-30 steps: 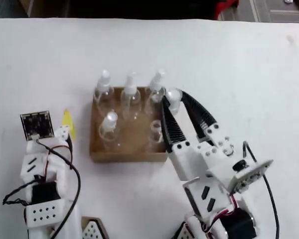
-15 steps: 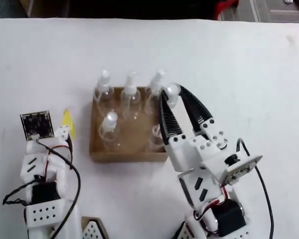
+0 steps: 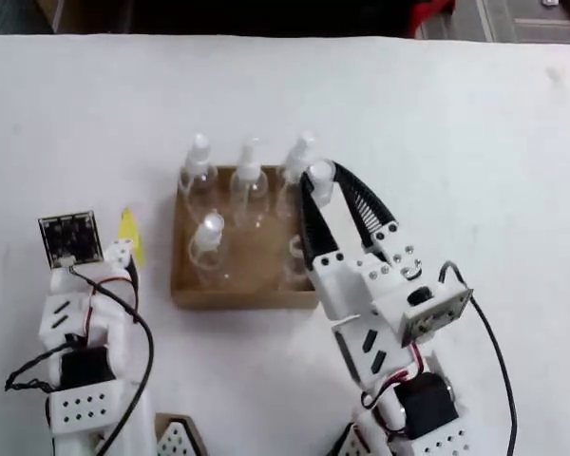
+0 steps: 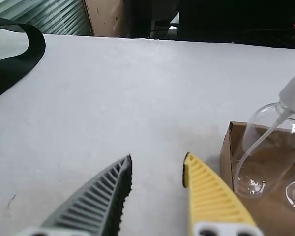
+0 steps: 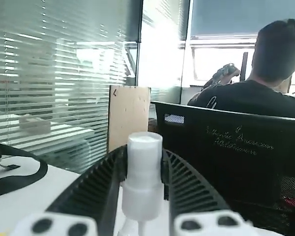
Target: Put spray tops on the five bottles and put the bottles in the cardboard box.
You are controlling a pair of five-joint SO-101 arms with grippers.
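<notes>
Spray top hung pinched in the right tool above the edge of the box, and a tilted descent risked missing the uncapped bottle.

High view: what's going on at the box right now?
The right gripper holds a spray top in its fingers above the right edge of the cardboard box. Four bottles in it have tops; the fifth bottle, near the right arm, is bare. The left gripper sits open beside the box's left side.
</notes>
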